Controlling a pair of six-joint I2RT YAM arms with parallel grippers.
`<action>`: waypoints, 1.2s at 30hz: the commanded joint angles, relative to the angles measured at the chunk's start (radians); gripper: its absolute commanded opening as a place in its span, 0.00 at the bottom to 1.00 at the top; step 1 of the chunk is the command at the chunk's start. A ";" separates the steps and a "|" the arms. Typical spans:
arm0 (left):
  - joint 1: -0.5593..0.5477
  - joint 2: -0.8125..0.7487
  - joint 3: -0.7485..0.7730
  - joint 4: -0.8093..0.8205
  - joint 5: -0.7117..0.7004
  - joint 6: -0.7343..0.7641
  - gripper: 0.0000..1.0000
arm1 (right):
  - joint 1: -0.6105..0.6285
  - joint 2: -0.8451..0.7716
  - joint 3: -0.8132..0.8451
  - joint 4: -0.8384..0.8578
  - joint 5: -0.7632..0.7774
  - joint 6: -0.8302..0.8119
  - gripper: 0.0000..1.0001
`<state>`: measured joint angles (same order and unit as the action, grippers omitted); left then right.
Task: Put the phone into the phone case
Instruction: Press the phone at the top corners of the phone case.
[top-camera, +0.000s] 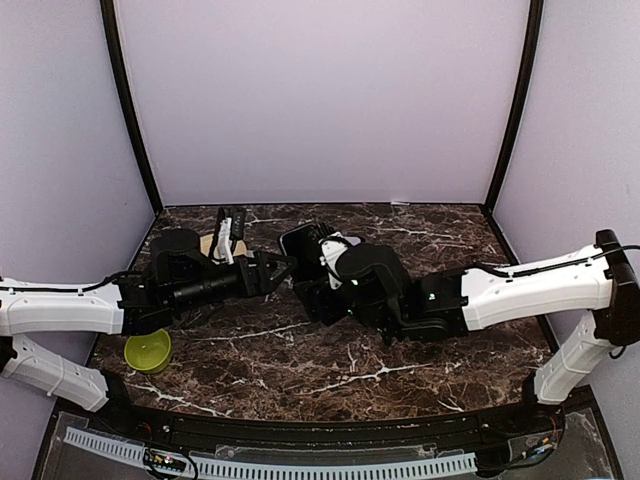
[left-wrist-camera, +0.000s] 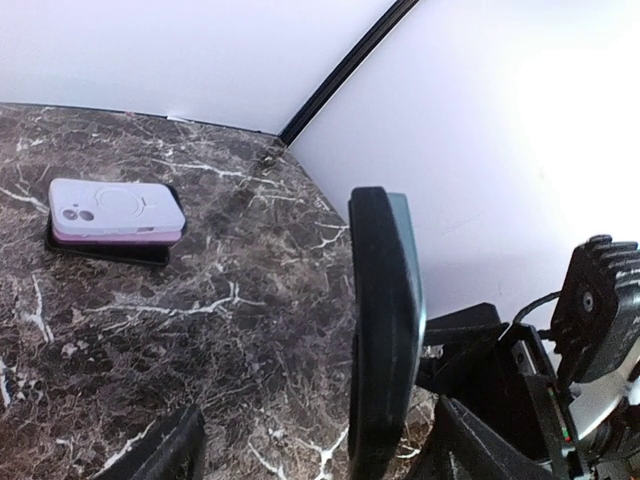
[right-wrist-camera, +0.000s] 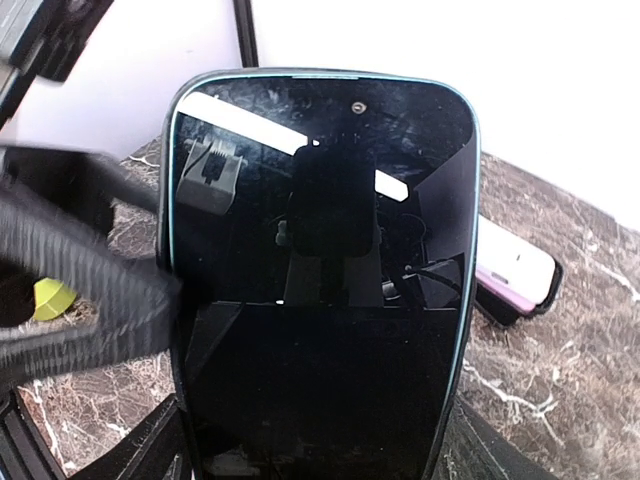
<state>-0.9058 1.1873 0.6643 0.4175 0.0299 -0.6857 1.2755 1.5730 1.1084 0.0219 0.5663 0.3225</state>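
The phone (right-wrist-camera: 320, 300), black with a dark glossy screen, stands upright over the table with my right gripper (right-wrist-camera: 315, 445) shut on its lower sides. In the left wrist view the phone (left-wrist-camera: 385, 330) shows edge-on between the fingers of my left gripper (left-wrist-camera: 315, 435), which is open, with a wide gap on its left side. The phone case (left-wrist-camera: 115, 210), white and pink, lies flat on a black slab further back on the table. From above, the phone (top-camera: 302, 240) sits between the left gripper (top-camera: 282, 268) and right gripper (top-camera: 312, 290), the case (top-camera: 336, 244) just beside it.
A yellow-green bowl (top-camera: 148, 351) sits near the left arm's wrist. A tan disc (top-camera: 209, 244) rests at the back left. Purple walls close in the dark marble table (top-camera: 300, 360) on three sides.
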 joint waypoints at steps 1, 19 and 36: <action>0.002 -0.004 0.003 0.113 0.043 -0.016 0.79 | 0.029 -0.026 0.009 0.156 0.065 -0.092 0.35; -0.012 0.076 0.041 0.223 0.198 0.039 0.22 | 0.043 -0.081 -0.021 0.190 0.034 -0.157 0.35; -0.019 -0.086 0.116 -0.078 0.274 0.416 0.00 | 0.039 -0.288 -0.118 0.056 -0.097 -0.341 0.99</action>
<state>-0.9318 1.2083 0.7242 0.4908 0.2531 -0.4931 1.3190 1.4181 1.0096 0.1089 0.5411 0.0765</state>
